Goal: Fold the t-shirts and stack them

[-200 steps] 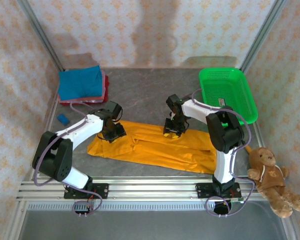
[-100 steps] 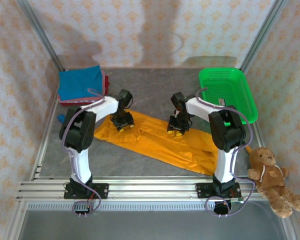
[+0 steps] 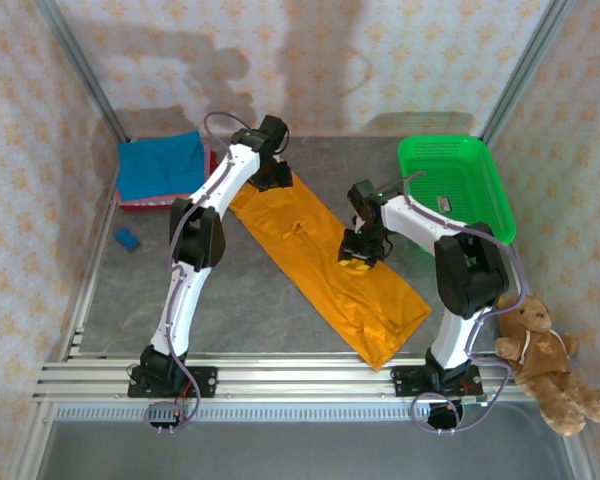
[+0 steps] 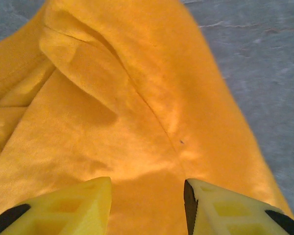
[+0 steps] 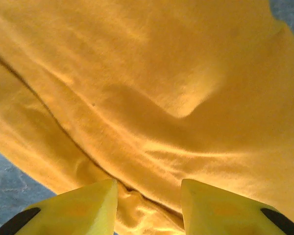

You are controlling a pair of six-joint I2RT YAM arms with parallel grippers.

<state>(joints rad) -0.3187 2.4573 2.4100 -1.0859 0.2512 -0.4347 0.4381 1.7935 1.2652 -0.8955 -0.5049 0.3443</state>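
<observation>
Left end effector is reaching to the far side of the bench, with its jaws partly closed and pinching the far end of the orange shirt. In the left wrist view, a raised fold of the cloth is running down into the gap between the two yellow fingers.

Nearer the arm bases, the right end effector is pressing down on the right edge of the same shirt, about halfway along it. Its jaws are likewise partly closed on a ridge of orange fabric, which is passing between its fingers in the right wrist view.

The orange shirt is lying as a long, narrow strip running diagonally across the middle of the bench, from far left to near right. Its near end is resting on the edge of the rail that carries the arms.

A blue shirt is sitting folded in the far-left corner, on top of a red shirt whose edges are peeking out beneath it. A small blue object is lying near that stack. A green basket is standing at the far right, and a brown bear is slumping against the frame at the near right.
</observation>
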